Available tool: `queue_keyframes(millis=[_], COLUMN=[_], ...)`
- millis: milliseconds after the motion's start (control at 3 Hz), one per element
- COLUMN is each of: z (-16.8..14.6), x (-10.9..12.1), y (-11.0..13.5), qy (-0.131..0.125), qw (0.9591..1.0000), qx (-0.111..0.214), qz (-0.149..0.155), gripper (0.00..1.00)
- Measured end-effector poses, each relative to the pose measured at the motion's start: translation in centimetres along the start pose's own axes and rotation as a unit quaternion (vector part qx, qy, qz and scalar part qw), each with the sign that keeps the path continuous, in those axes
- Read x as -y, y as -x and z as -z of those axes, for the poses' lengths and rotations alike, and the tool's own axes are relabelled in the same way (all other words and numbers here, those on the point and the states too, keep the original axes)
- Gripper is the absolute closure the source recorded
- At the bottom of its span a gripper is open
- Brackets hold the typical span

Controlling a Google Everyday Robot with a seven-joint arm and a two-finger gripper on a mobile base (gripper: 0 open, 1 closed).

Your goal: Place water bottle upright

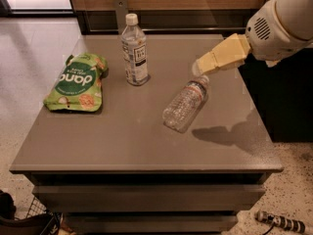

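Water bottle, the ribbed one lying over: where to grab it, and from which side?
Probably the neck end of the water bottle, just under its cap, coming from the back right, where the gripper hovers. The cap end points that way, and the neck is narrower than the crinkly ribbed body. The tall bottle stands well off that approach, further left in view.
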State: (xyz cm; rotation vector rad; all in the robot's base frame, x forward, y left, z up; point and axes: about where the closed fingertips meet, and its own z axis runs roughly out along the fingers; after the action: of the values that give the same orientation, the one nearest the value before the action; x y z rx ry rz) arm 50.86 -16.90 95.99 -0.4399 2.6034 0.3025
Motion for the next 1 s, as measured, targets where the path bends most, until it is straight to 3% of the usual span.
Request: queue_keyframes(millis=[333,667,1000], z=[-1.3,-3.6,-4.7], x=[0.8,1.5,1.5], y=[0.4,0.5,0.3], qy=[-0.013,-0.069,-0.105], qw=[0.9990,0.9851,0.9661], qx=[-0.028,-0.106,-0.149], qz=[-0.032,-0.116,-0.183], gripper=[0.00,0.00,0.00])
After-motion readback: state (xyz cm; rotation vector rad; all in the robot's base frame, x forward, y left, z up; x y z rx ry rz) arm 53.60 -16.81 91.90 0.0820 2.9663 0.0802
